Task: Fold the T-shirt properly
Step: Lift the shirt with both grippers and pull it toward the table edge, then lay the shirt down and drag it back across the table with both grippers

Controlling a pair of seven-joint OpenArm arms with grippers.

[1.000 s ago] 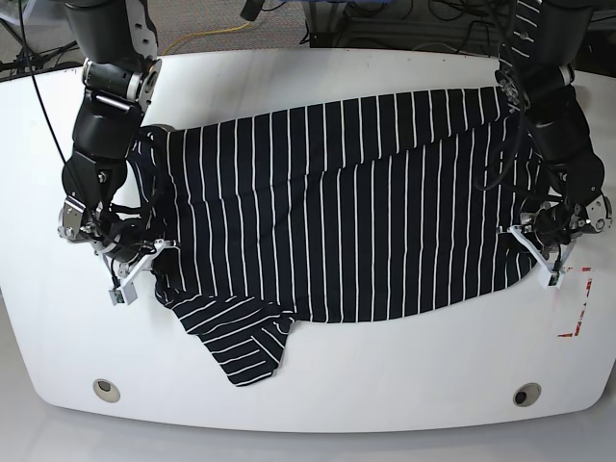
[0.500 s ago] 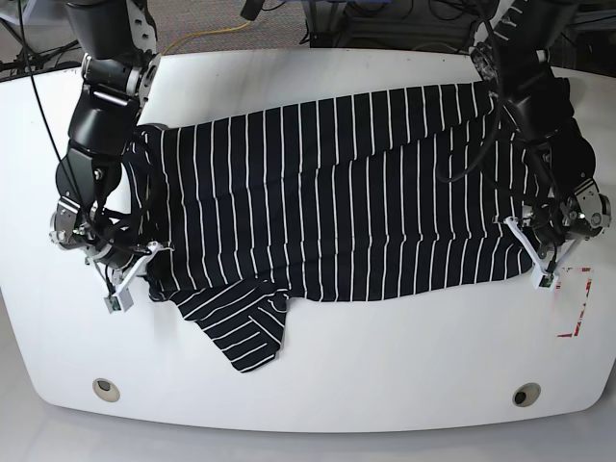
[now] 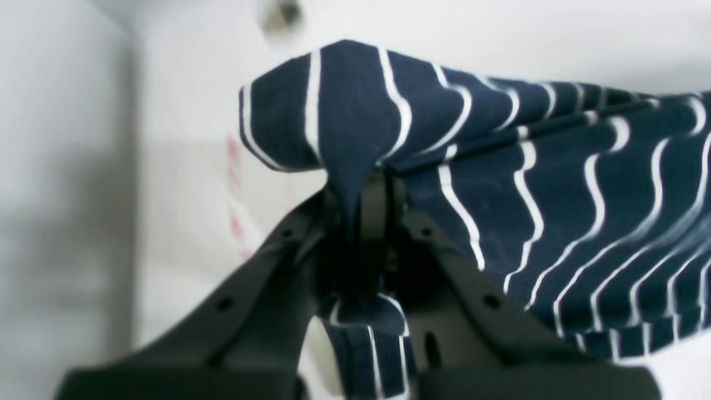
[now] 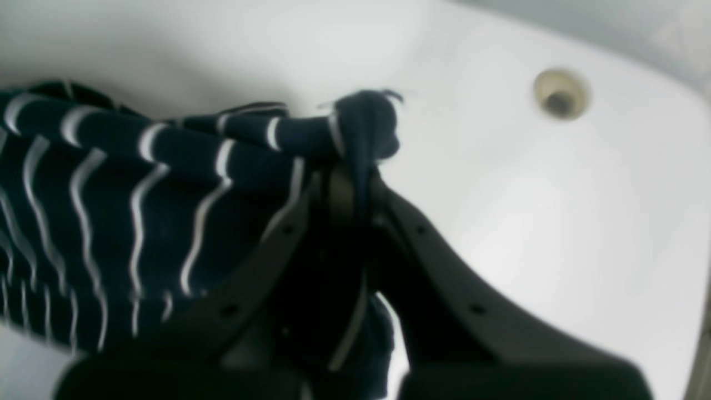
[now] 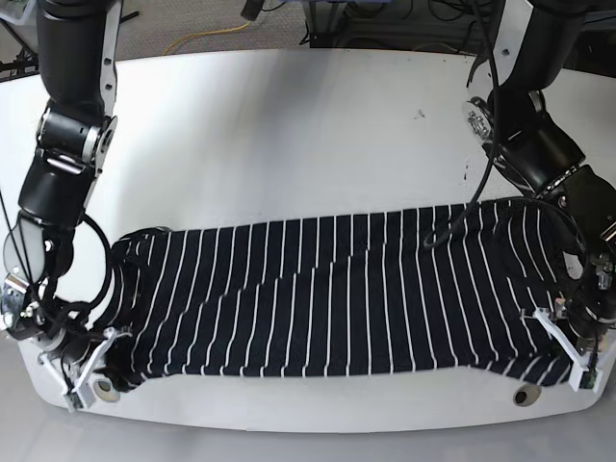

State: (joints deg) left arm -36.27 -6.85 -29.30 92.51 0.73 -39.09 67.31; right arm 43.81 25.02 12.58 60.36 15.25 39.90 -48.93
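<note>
The T-shirt (image 5: 337, 298), black with thin white stripes, is held up, stretched in a wide band over the front of the white table (image 5: 289, 125). My left gripper (image 5: 576, 364), on the base view's right, is shut on the shirt's right front corner. The left wrist view shows its jaws (image 3: 366, 189) pinching a bunched fold of the shirt (image 3: 555, 183). My right gripper (image 5: 89, 371), on the base view's left, is shut on the shirt's left front corner. The right wrist view shows it (image 4: 355, 183) clamped on a twisted tip of fabric (image 4: 111, 211).
Both grippers are close to the table's front edge. A round table hole (image 5: 525, 396) sits near the left gripper and another (image 5: 104, 389) near the right gripper. Red tape marks (image 3: 236, 189) lie on the table by the left gripper. Cables lie behind the table.
Both grippers have moved toward the table's front edge and up, lifting the shirt with them. The shirt now hangs raised between the grippers, and the loose sleeve at the front left no longer shows.
</note>
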